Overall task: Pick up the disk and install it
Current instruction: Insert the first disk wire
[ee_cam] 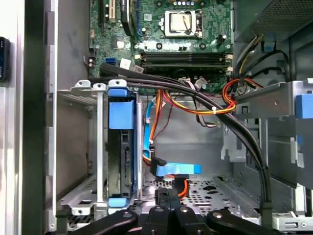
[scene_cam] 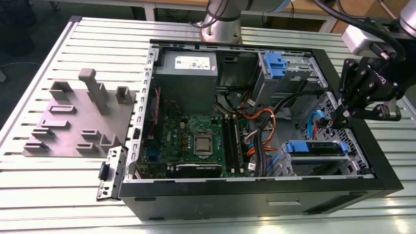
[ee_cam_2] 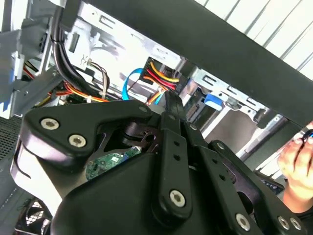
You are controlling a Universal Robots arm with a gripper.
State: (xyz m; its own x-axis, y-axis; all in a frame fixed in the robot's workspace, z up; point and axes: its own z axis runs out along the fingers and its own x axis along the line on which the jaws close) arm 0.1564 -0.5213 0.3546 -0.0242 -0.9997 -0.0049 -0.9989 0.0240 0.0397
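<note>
The disk [scene_cam: 314,146] sits inside the drive cage at the lower right of the open computer case [scene_cam: 260,195], with its blue bracket facing out. In the first wrist view the disk [ee_cam: 121,156] stands edge-on in the metal cage, blue bracket along its edge. My gripper [scene_cam: 336,122] hangs over the case's right side, just above and beside the cage, apart from the disk. Its fingers [ee_cam: 167,200] are together, shut with nothing between them. They point into the case floor near a blue cable plug [ee_cam: 175,169]. In the second wrist view the gripper [ee_cam_2: 171,105] tapers to a closed tip.
A grey power supply [scene_cam: 188,66], the green motherboard [scene_cam: 201,141] and orange and black cables [ee_cam: 215,105] lie inside the case. A small blue latch [scene_cam: 275,66] sits on the upper bay. A grey fixture plate [scene_cam: 78,122] lies to the exterior view's left. A person's hand [ee_cam_2: 299,152] is nearby.
</note>
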